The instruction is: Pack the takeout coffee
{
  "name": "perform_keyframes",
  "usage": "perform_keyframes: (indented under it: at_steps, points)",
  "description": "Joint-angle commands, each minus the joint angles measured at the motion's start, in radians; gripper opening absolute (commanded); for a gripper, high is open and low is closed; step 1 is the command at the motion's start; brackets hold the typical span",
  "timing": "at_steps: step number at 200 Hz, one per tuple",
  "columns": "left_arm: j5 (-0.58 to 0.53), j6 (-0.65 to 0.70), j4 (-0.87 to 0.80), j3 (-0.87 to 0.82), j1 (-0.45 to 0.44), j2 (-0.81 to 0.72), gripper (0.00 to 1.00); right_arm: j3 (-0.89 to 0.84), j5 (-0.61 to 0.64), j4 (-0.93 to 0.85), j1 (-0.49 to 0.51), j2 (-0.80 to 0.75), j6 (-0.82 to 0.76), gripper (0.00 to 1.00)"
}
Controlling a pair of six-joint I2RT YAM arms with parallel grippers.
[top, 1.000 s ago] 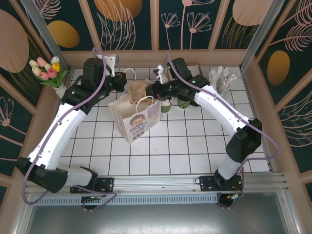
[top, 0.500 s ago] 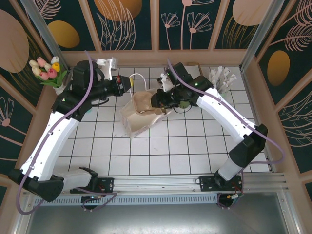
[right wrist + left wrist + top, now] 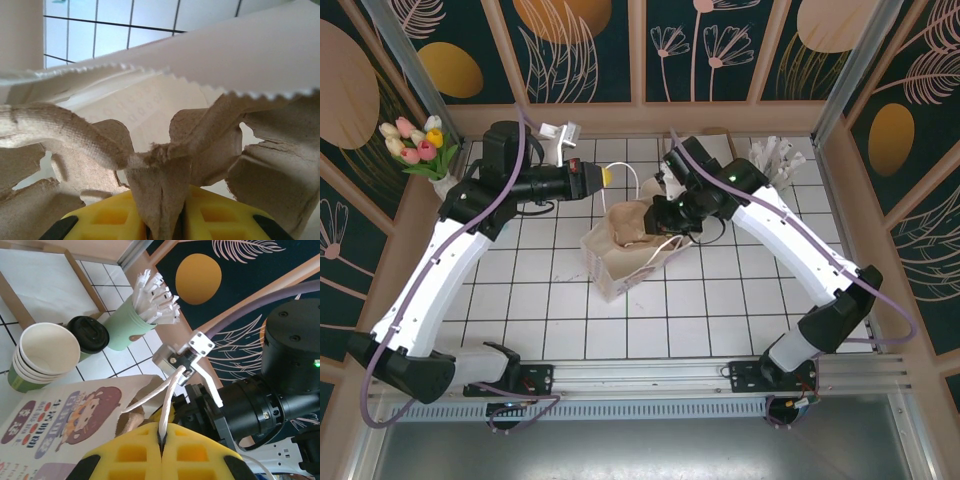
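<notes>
In the top view the white printed paper bag (image 3: 638,268) no longer stands upright left of centre as it did a second ago. It has slid toward the right arm and leans over on the white tiled tabletop (image 3: 720,300). The left gripper (image 3: 603,178) has drawn the bag's white cord handle (image 3: 632,178) to the right. The right gripper (image 3: 658,213) has come across with the brown moulded-pulp cup carrier (image 3: 628,222) at the bag's mouth. To my eye this is bag preparation, with the drink itself not yet packed. In the left wrist view the left gripper's yellow pads are pressed together on the handle, which runs up taut from between them. The takeout coffee (image 3: 89,335), a small dark green paper cup with a round black plastic lid, stands on the tabletop outside the bag. It sits between a stack of open green cups with cream insides (image 3: 45,352) and a pale mint cup of white sticks (image 3: 131,324). In the right wrist view the right gripper's yellow pads pinch the carrier's central ridge. The bag's white serrated top edge (image 3: 250,55) hangs just above it.
</notes>
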Motion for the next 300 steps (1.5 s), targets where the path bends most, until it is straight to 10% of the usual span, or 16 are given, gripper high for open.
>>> perform_keyframes:
  at_steps: [1, 45, 96, 189, 300]
  points:
    - [-0.013, -0.023, 0.005, 0.033, 0.004, 0.021, 0.00, -0.045, 0.052, -0.053, 0.007, -0.051, 0.006, 0.23]
    - [-0.153, -0.015, -0.027, 0.080, 0.004, 0.074, 0.00, -0.104, 0.101, -0.044, 0.007, -0.051, -0.024, 0.23]
    - [0.067, -0.165, 0.232, 0.001, 0.004, 0.107, 0.00, -0.100, 0.175, 0.026, 0.022, -0.004, -0.049, 0.22]
    - [-0.124, -0.133, 0.148, 0.075, 0.005, 0.165, 0.00, -0.139, 0.235, 0.060, 0.054, 0.024, -0.248, 0.23]
    - [0.004, -0.131, 0.336, 0.023, 0.005, 0.124, 0.04, -0.109, 0.207, -0.028, 0.062, 0.144, -0.313, 0.23]
